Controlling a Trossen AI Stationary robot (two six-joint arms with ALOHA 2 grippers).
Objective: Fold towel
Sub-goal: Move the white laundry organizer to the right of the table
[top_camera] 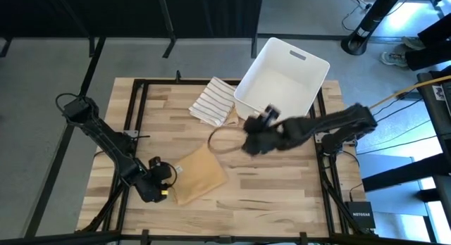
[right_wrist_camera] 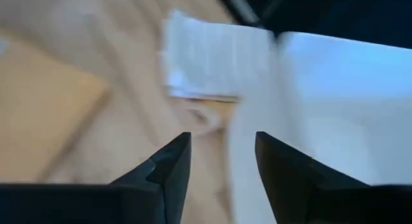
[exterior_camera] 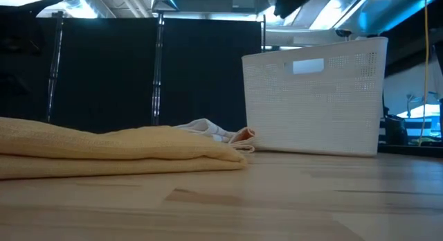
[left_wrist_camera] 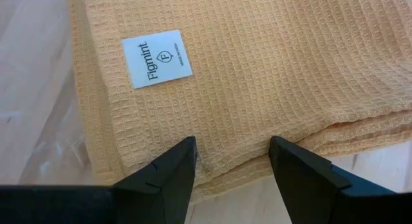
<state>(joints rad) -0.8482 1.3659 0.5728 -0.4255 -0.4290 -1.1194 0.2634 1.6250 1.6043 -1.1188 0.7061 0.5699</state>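
The yellow waffle towel [top_camera: 201, 176] lies folded on the table's near-left part, with its white label [left_wrist_camera: 158, 58] facing up. My left gripper [top_camera: 165, 183] is open at the towel's left end. Its fingers stand apart over the layered edge [left_wrist_camera: 233, 153], and no touch shows. My right gripper [top_camera: 252, 132] is open and raised above the table's middle, near the white basket. It holds nothing [right_wrist_camera: 222, 159]. In the low view the towel [exterior_camera: 118, 151] rests flat in several layers.
A white perforated basket [top_camera: 282, 79] stands at the far right of the table [top_camera: 282, 196]. A striped cloth [top_camera: 211, 101] lies beside it over a peach-coloured piece [exterior_camera: 242, 136]. The thin dark loop [top_camera: 225, 141] between the towel and my right gripper is the gripper's own cable, above the wood.
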